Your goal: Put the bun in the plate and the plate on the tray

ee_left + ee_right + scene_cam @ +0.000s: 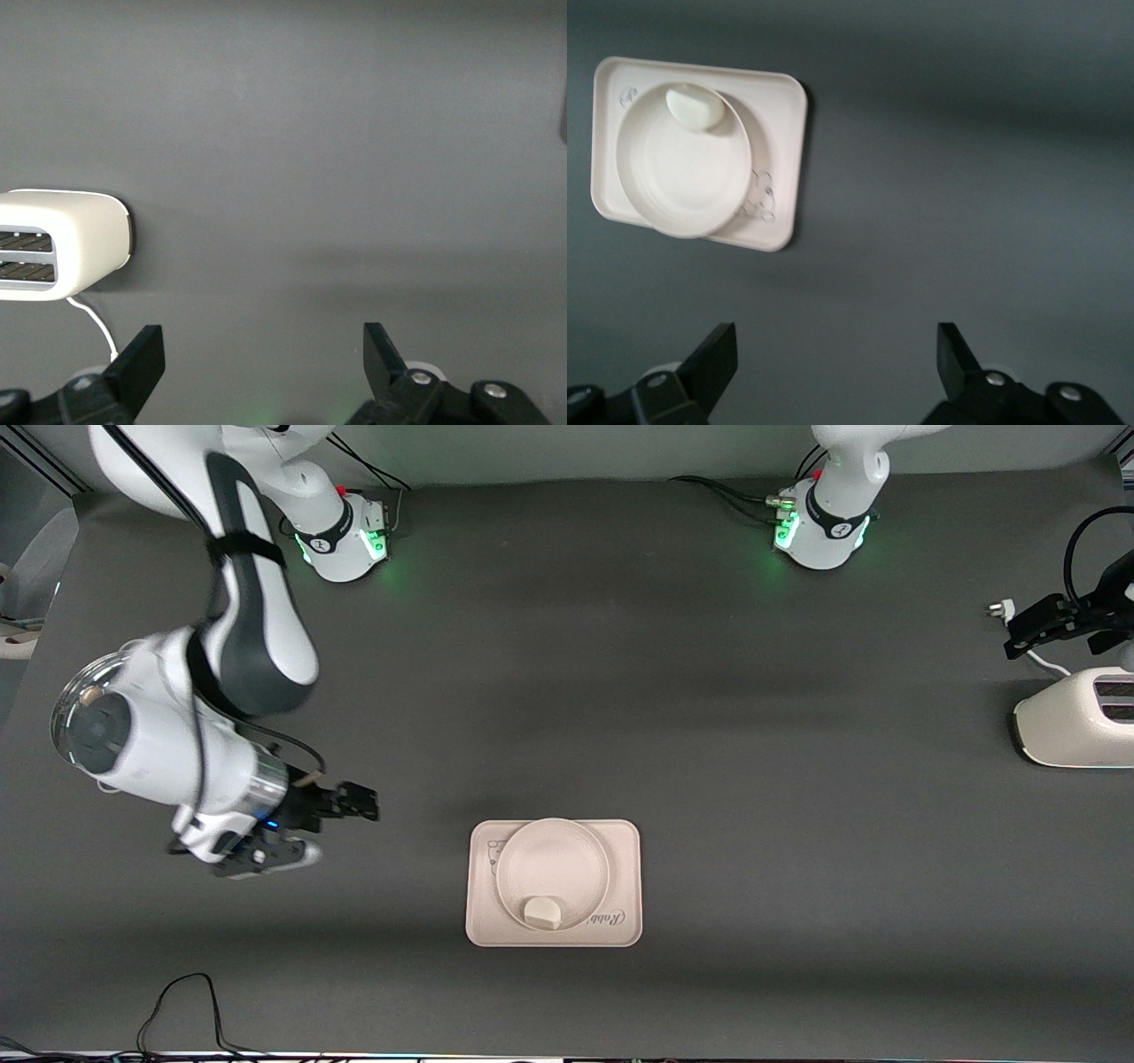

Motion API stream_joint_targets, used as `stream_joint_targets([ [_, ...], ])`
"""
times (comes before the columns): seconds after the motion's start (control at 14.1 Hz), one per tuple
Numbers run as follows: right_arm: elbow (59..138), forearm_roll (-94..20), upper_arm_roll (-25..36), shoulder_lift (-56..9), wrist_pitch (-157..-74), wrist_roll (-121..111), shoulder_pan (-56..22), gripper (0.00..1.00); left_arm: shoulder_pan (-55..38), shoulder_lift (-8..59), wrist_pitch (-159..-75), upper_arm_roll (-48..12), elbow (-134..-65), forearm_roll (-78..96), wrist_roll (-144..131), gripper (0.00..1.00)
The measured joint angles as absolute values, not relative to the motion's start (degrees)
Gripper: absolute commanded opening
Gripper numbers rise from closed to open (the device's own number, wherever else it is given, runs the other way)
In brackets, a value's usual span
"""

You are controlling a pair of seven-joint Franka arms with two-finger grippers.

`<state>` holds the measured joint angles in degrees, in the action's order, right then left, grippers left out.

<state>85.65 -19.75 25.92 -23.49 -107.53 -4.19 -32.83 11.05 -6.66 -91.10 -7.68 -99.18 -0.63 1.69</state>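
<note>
Robot lab — two bolted arm bases (pixel 819 527), dark mat-covered table (pixel 567 691), trailing cables (pixel 190 1010)

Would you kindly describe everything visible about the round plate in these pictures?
The plate is a round, shallow, cream-beige dish with a raised rim, plain and matte. It lies flat on the tray, covering part of the tray's cartoon drawing and reaching the tray's edge farther from the front camera. The bun rests inside it against the rim nearer that camera. Neither gripper touches it; the right gripper hangs over bare table toward the right arm's end.

Overhead front camera; wrist cameras downward
</note>
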Motion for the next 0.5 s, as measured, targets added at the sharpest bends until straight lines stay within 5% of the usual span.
stream_joint_targets([
  [0.5,88.7,-9.4,23.6,-11.0,-97.3,-4.2,-26.1,1.0,11.1,-6.6,-91.1,-7.7,-99.2,-0.6,1.7,1.0],
])
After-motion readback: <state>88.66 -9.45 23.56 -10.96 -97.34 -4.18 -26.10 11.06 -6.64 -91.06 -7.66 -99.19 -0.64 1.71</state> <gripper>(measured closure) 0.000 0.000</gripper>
